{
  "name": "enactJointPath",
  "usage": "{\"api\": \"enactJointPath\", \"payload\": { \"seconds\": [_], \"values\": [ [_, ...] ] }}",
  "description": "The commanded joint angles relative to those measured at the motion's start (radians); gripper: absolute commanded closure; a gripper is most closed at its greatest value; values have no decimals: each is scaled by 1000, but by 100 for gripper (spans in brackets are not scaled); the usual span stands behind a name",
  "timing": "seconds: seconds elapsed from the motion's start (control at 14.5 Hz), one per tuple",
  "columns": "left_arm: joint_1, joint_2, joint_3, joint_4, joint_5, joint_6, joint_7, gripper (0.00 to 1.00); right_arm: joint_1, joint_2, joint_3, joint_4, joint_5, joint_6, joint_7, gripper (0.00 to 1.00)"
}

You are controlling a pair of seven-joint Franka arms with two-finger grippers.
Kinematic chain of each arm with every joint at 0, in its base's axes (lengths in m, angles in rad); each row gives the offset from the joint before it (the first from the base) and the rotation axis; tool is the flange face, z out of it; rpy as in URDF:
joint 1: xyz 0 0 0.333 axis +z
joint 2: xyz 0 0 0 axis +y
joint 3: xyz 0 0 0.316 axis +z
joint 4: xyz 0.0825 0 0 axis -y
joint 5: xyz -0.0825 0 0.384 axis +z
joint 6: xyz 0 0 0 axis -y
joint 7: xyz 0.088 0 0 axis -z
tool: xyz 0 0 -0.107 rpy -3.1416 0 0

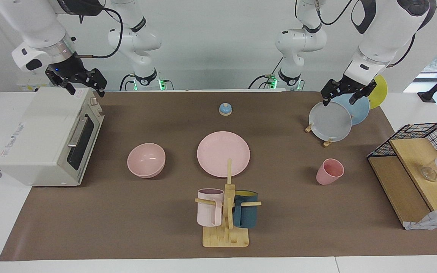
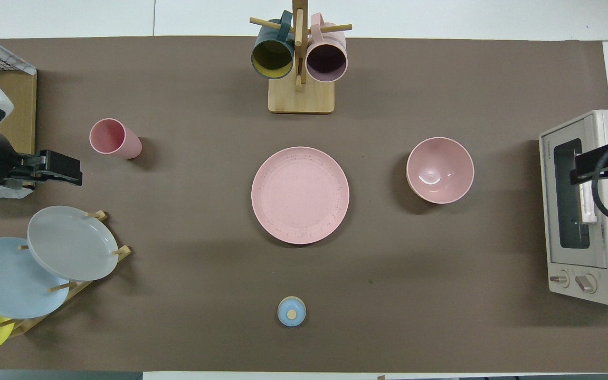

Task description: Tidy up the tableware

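The salmon-pink plate [image 1: 223,153] [image 2: 300,195] lies flat at the middle of the brown mat. The pink bowl [image 1: 146,160] [image 2: 440,170] stands beside it toward the right arm's end. The pink cup [image 1: 329,171] [image 2: 114,138] stands upright toward the left arm's end. My left gripper [image 1: 339,101] [image 2: 74,172] hangs open and empty in the air by the plate rack, apart from the cup. My right gripper [image 1: 85,91] [image 2: 578,170] hangs open and empty over the toaster oven.
A toaster oven [image 1: 47,136] [image 2: 589,211] stands at the right arm's end. A rack with grey, blue and yellow plates [image 1: 332,121] [image 2: 72,243] and a wire shelf [image 1: 412,159] stand at the left arm's end. A mug tree [image 1: 226,212] [image 2: 298,58] stands farthest out; a small bell [image 1: 225,109] [image 2: 291,311] nearest.
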Motion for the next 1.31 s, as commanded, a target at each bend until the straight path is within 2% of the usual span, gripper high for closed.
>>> {"api": "enactJointPath", "payload": {
  "seconds": [0.0, 0.21, 0.34, 0.48, 0.62, 0.89, 1.03, 1.24],
  "values": [
    [6, -8, -4, 8, -16, 0, 2, 0, 3, 1, 17, 12, 0, -10, -10, 0],
    [9, 6, -5, 15, -16, 12, 5, 0, 46, 23, 18, 18, -19, -1, -9, 0],
    [8, 11, -5, 23, -17, 11, 5, 0, 104, 32, 23, 16, -14, 62, -1, 0],
    [5, 11, -5, 23, -17, 8, 5, 0, 183, 84, 23, 19, -3, 85, 40, 0],
    [5, 11, -5, 25, -17, 3, 5, 0, 257, 148, 23, 19, -6, 169, 155, 0],
    [3, 11, -5, 25, -17, 0, 5, 0, 339, 257, 26, -7, -3, 350, 258, 0],
    [3, 11, -5, 25, -17, -1, 5, 0, 339, 254, 25, -94, -3, 474, 254, 0],
    [3, 9, -5, 25, -19, -1, 5, 0, 337, 250, 26, -218, -3, 596, 243, 0]
  ]
}}
